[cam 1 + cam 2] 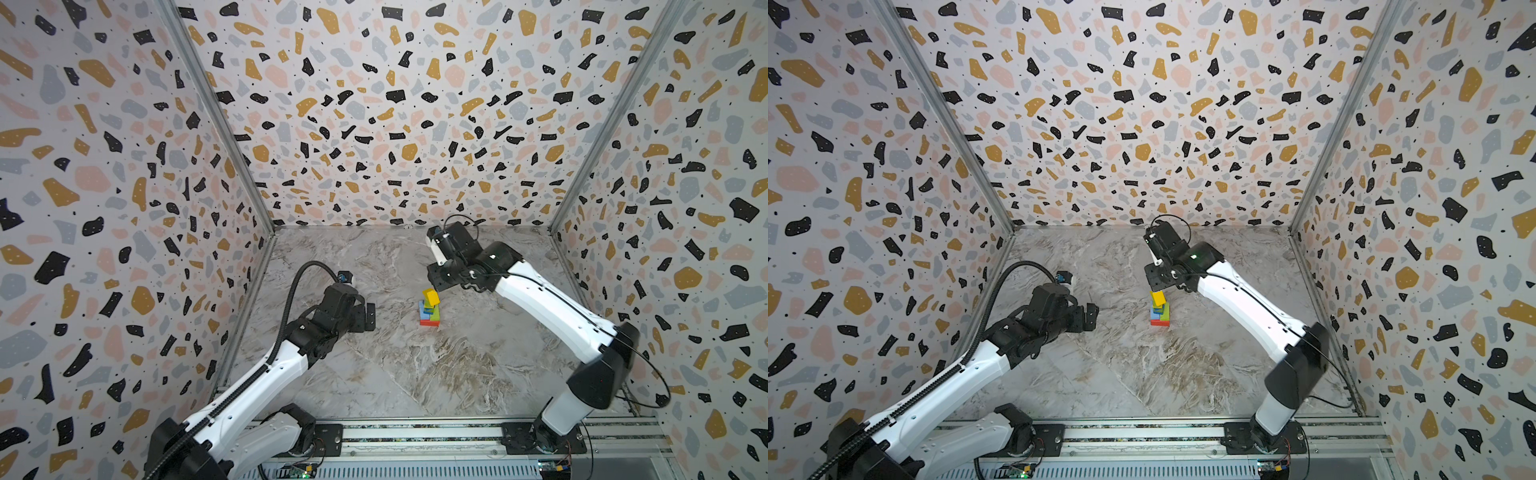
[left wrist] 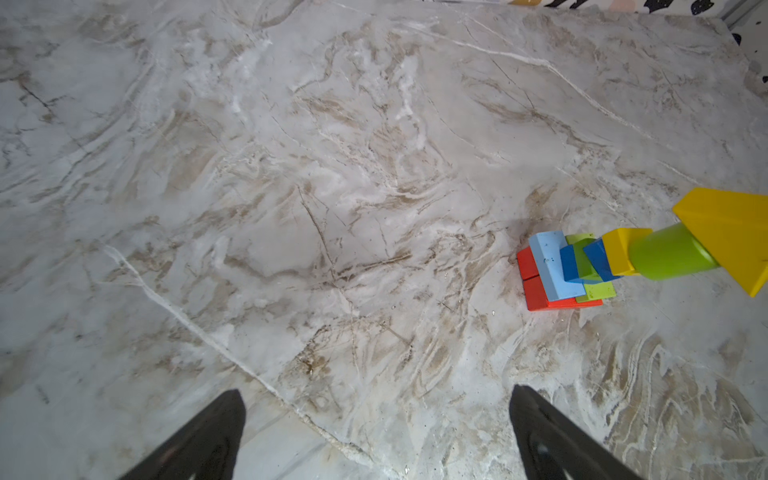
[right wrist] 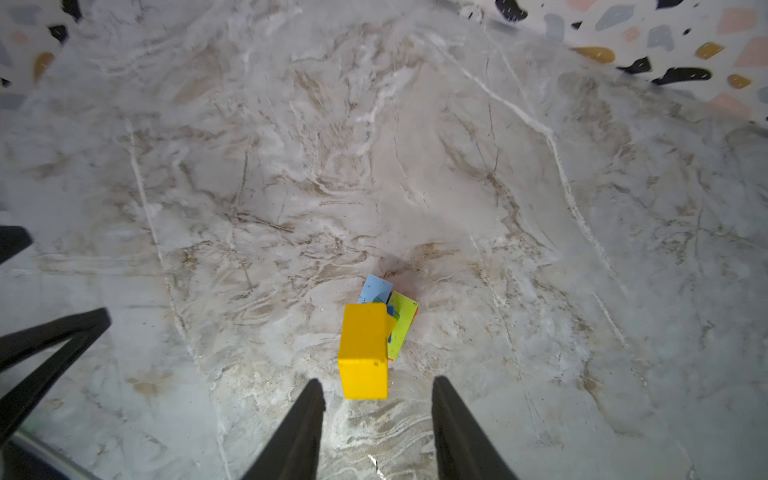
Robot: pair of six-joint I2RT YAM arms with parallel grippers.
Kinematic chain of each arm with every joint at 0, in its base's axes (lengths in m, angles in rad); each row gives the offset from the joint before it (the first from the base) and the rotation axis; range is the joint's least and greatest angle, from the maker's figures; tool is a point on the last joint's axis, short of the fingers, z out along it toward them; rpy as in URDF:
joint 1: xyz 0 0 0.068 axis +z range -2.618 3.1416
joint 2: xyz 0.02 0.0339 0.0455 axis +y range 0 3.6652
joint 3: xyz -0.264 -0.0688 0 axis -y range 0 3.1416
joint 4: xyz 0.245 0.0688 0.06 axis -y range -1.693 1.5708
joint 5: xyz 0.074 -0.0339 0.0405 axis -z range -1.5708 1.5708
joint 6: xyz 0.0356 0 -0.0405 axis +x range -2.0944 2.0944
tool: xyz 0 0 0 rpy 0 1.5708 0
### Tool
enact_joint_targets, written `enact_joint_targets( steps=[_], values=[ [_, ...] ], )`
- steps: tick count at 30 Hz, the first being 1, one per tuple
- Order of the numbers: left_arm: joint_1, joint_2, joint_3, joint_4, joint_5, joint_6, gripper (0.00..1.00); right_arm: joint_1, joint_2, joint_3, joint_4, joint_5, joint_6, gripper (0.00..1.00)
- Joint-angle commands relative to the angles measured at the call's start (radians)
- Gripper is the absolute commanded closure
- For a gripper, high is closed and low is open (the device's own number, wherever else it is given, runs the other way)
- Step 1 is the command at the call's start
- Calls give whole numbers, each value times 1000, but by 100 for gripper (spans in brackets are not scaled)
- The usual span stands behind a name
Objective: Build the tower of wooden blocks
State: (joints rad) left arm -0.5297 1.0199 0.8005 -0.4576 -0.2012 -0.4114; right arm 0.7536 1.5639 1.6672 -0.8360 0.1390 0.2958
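Top views: left gripper (image 1: 369,316) gapes wide, empty; wood block tower (image 1: 429,309) stands on the marble tabletop (image 1: 415,374) well right of it, its yellow wedge (image 1: 432,296) just below the right gripper (image 1: 435,286), whose jaws are narrowly parted, gripping nothing.

This is a robotics lab test cell: a marble-patterned desk (image 1: 415,374) boxed in on three sides by terrazzo-print panels (image 1: 374,104) on aluminium posts (image 1: 216,120). A left robot arm (image 1: 249,386) and a right robot arm (image 1: 540,303) bolt to a metal rail (image 1: 415,434) at the front, beside a bare circuit board (image 1: 301,471).
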Motion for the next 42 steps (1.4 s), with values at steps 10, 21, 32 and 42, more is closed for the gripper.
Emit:
enact_joint_targets(
  steps=[10,21,32,42],
  values=[
    [46,-77,75,9,-269,-6,0,-213,-687,-679,524,-6,26,37],
    [201,-195,-158,259,-436,67,0,-296,-902,-1149,713,322,-60,1],
    [304,-11,-259,457,-424,199,0,-297,-927,-1414,1050,518,-35,1],
    [392,163,-329,800,-403,264,0,-326,-786,-1679,1685,552,-293,1]
  ],
)
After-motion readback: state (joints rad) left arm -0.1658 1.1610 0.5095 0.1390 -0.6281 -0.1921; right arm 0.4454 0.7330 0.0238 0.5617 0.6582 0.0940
